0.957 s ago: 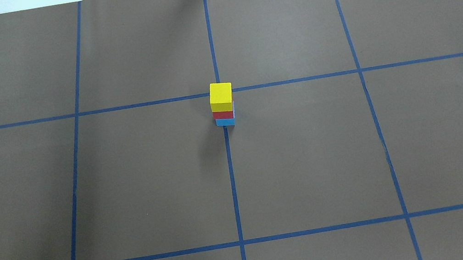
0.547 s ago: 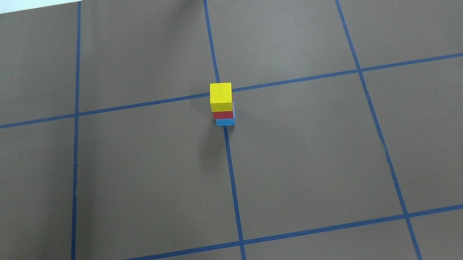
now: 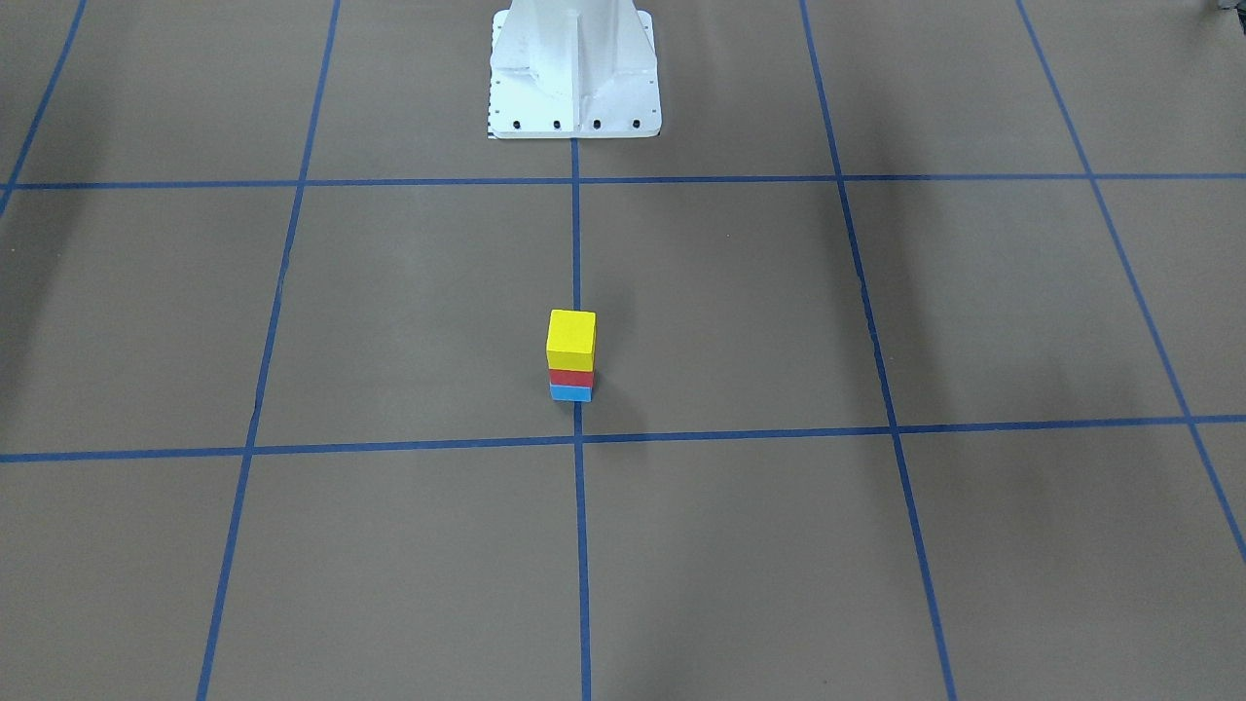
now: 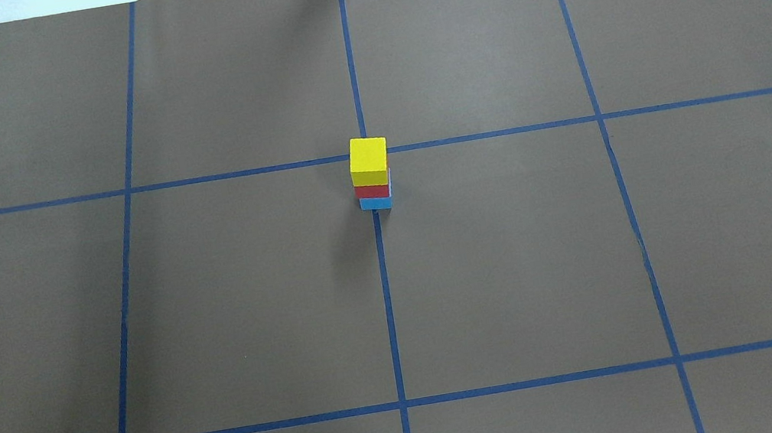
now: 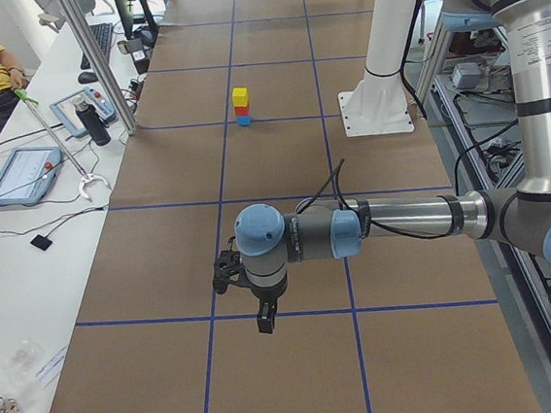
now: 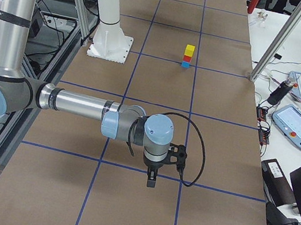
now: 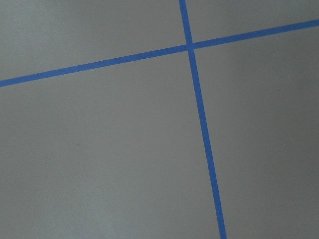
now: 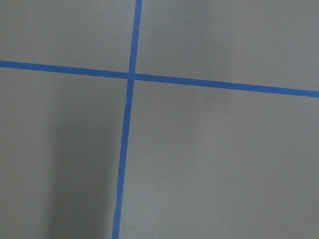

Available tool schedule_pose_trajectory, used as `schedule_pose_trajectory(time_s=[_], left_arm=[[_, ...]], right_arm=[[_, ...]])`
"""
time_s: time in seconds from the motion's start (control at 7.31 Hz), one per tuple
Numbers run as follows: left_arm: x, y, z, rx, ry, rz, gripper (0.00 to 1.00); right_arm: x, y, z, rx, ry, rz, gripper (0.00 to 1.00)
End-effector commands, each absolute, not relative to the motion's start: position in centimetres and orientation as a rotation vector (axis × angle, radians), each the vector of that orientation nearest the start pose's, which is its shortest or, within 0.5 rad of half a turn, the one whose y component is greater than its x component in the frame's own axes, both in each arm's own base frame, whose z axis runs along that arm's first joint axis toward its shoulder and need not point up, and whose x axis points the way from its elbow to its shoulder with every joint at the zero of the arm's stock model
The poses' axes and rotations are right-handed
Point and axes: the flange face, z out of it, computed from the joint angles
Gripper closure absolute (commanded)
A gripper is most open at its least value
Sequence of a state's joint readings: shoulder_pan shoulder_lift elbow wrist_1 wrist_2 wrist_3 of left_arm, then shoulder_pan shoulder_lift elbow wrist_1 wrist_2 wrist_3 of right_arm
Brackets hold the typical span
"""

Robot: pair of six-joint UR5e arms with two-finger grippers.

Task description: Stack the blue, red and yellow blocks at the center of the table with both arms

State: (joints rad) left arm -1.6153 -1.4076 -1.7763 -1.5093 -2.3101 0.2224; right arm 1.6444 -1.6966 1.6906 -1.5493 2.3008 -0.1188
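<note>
Centrally, blue-taped table [image 4: 251, 292] bears stacked blocks [image 4: 370, 172]; left claw [image 5: 264, 321], right claw [image 6: 151, 181]: cannot tell grip

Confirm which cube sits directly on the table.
The sky-blue matte cube, at the stack's bottom; the red matte cube rests on it and the yellow matte cube is on top.

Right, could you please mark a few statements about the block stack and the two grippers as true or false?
1. The yellow block tops the stack. True.
2. The blue block sits in the middle. False: it is at the bottom, and the red block is in the middle.
3. The stack stands on the centre tape line. True.
4. The left gripper grips the stack. False: it hangs over bare table, far from the stack.
5. The right gripper hangs clear of the stack. True.
</note>
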Motion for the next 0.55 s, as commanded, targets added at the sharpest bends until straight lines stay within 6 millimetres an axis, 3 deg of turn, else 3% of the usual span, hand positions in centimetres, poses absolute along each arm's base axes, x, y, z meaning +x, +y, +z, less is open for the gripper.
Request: schedule_pose_trajectory(time_s=[0.0,0.41], left_arm=[[-8.48,-41.75,64.02,0.082,0.736,0.164,0.00],[-8.49,-41.82,63.96,0.083,0.736,0.163,0.00]], right_arm=[[9.91,-43.32,66.10,0.079,-0.724,-0.045,0.00],[9.87,-43.25,66.14,0.078,-0.729,-0.044,0.00]])
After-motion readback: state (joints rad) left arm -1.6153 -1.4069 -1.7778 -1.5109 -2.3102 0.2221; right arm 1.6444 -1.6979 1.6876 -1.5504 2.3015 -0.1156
